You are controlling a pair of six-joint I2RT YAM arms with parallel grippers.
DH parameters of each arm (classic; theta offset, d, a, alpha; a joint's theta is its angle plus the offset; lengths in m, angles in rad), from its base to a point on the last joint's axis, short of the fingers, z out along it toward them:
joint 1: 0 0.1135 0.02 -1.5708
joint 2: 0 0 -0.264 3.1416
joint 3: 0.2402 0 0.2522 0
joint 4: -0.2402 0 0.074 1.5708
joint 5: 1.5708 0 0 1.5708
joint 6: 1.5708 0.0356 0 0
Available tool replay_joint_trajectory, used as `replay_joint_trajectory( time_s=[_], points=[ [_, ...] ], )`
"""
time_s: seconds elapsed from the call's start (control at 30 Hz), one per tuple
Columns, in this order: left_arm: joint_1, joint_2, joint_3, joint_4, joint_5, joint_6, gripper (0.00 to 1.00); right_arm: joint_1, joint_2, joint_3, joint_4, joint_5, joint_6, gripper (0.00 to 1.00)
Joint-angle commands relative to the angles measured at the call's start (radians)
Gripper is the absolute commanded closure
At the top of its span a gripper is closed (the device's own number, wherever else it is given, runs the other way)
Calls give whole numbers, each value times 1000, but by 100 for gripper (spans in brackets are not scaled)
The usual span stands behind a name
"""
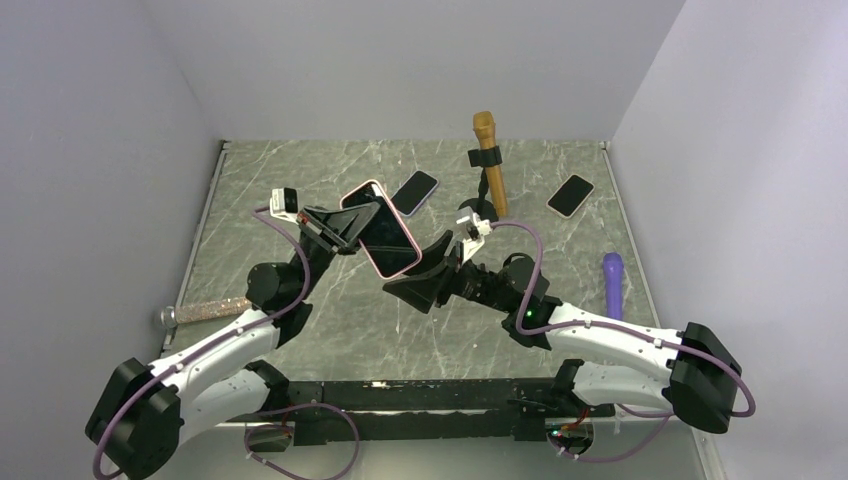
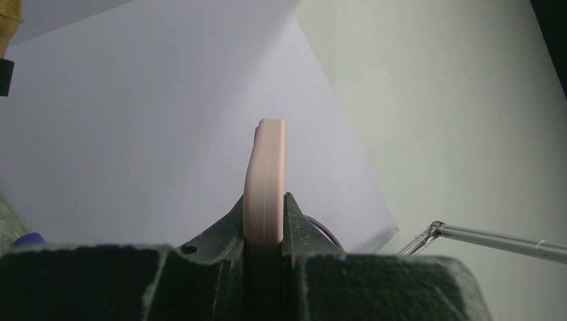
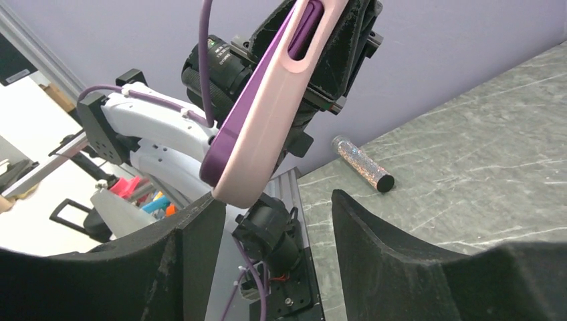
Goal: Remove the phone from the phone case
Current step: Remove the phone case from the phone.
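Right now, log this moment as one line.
left tool shut on black-screened phone in soft pink case | right tool open at its lower corner | phone not out

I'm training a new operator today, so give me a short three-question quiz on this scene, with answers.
1. How many dark-screened phones lie flat on the grey marbled table?
2. Which clamps the pink rubbery phone case with its phone: A left tool, B right tool, C neither?
3. True or false: the right tool's jaws are shut on the case.
Key: 1 two; 2 A; 3 false, they stand open.
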Motion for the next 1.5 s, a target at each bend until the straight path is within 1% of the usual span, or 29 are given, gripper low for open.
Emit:
replay_joint_trajectory(
  time_s=[0.0,0.17,0.27,0.43,0.57,0.77,0.87,0.93,1.07,1.17,1.3,1.37,1.47],
  points=[
    [-15,13,15,159,-12,-58,100,2,-5,53,64,16,-13,38],
    [-18,42,-1,208,-17,-93,100,3,-11,66,76,-31,-37,37],
    [-21,48,2,220,-19,-94,100,3,-8,75,46,1,-39,38],
    [-25,45,15,206,-16,-84,100,2,11,74,60,12,-39,43],
    [-25,26,14,180,-25,-68,100,3,12,71,54,23,-58,49],
    [-27,-19,31,109,-24,-23,100,4,8,65,27,72,-98,52],
    [-29,-38,47,61,-15,-19,100,7,19,70,-1,107,-142,63],
    [-31,-48,61,20,5,-45,100,8,41,63,2,104,-204,74],
    [-39,-86,92,-88,68,-105,100,4,94,35,99,-11,-350,100],
    [-44,-129,89,-125,82,-127,100,-3,135,70,119,-131,-405,100],
    [-49,-205,82,-162,93,-152,100,-47,188,80,216,-229,-376,100],
    [-53,-243,92,-213,106,-144,100,-84,218,85,271,-274,-323,100],
    [-56,-285,100,-255,112,-137,100,-145,281,87,416,-367,-207,100]
  ],
)
